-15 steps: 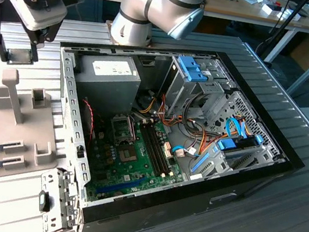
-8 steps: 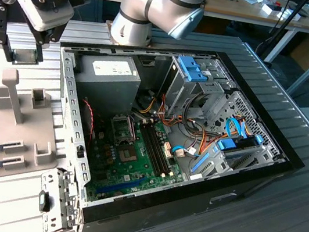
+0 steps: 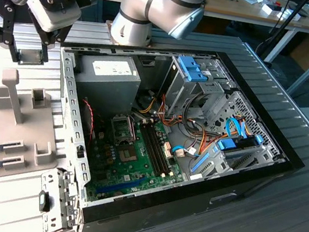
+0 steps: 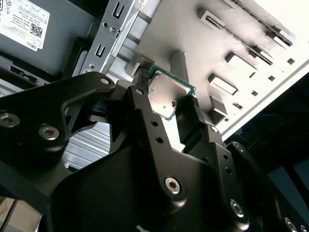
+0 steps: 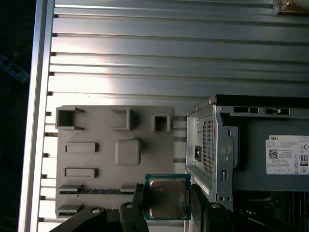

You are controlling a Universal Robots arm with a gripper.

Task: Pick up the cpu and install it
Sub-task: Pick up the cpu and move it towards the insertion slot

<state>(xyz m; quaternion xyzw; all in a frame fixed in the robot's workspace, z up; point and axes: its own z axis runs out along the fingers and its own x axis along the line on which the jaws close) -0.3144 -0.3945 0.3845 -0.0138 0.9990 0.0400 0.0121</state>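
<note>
The gripper (image 3: 30, 55) has its fingers (image 4: 195, 113) closed on two opposite edges of the cpu (image 5: 168, 198). It holds the chip above the grey tray (image 5: 96, 125), at the exterior view's left of the open computer case (image 3: 237, 185).

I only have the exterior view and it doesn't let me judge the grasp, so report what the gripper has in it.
Observer: In both wrist views the gripper is shut on the cpu, with its fingers on two opposite edges.
Operator: Tell me which face is showing.
Observer: The silver-grey metal top, ringed by its green rim, faces both wrist cameras.
Operator: Say what lies behind it.
Observer: In the first wrist view the cpu lines up with the edge of the grey fixture plate nearest the computer case, and it is outside the case.
</note>
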